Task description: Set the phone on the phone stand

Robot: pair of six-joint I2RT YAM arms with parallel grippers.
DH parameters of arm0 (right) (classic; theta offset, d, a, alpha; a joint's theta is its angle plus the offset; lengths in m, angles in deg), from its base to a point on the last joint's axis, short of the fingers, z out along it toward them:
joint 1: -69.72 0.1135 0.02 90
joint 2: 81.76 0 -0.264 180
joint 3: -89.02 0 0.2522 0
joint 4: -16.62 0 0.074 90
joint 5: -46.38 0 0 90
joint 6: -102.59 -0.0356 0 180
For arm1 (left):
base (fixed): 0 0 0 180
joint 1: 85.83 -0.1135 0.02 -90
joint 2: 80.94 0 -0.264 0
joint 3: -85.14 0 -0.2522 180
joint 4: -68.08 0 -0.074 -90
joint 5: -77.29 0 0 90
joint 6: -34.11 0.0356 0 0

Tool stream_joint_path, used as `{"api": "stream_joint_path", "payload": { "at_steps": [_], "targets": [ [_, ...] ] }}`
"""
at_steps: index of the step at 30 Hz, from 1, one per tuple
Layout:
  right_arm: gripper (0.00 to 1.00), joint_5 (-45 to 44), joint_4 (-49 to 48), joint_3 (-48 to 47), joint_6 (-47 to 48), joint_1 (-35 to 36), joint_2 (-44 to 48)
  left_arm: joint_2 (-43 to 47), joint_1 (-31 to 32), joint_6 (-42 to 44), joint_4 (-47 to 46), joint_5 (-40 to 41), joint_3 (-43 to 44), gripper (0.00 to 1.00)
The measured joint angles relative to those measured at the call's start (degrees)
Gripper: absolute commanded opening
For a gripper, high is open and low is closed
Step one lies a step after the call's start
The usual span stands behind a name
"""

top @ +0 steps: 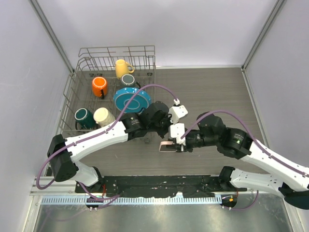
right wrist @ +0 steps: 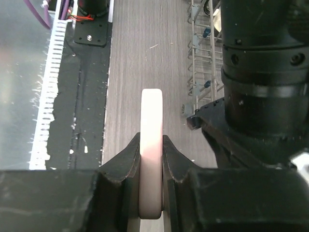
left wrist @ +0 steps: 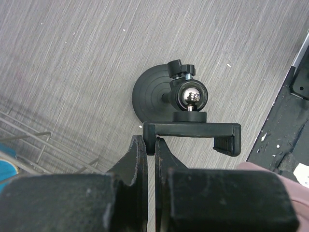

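The black phone stand (left wrist: 159,92) stands on the table, with its disc base, ball joint and clamp cradle (left wrist: 193,130) in the left wrist view. My left gripper (left wrist: 150,141) is shut on the left end of the cradle. In the top view the left gripper (top: 161,129) covers most of the stand. My right gripper (right wrist: 151,145) is shut on the phone (right wrist: 151,116), seen edge-on as a pale pink strip. In the top view the phone (top: 167,146) is held just in front of the left gripper by my right gripper (top: 175,145). A pink corner of the phone (left wrist: 263,168) shows beside the cradle.
A wire dish rack (top: 71,96) at the back left holds several mugs and a blue plate (top: 131,99). Its wires show in the right wrist view (right wrist: 200,72). The black base plate (top: 159,183) runs along the table's near edge.
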Motion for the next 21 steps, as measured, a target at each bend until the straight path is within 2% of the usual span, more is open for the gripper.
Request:
{"api": "stream_joint_path", "payload": {
  "at_steps": [9, 21],
  "targets": [
    [0.00, 2.45, -2.73, 0.02, 7.63, -2.29, -6.25, 0.00, -0.31, 1.55, -0.33, -2.58, -0.11, 0.00],
    [0.00, 12.46, -3.98, 1.70, 10.34, -10.34, -6.97, 0.09, -1.40, 2.86, -0.87, -5.44, -0.66, 0.00]
  ]
}}
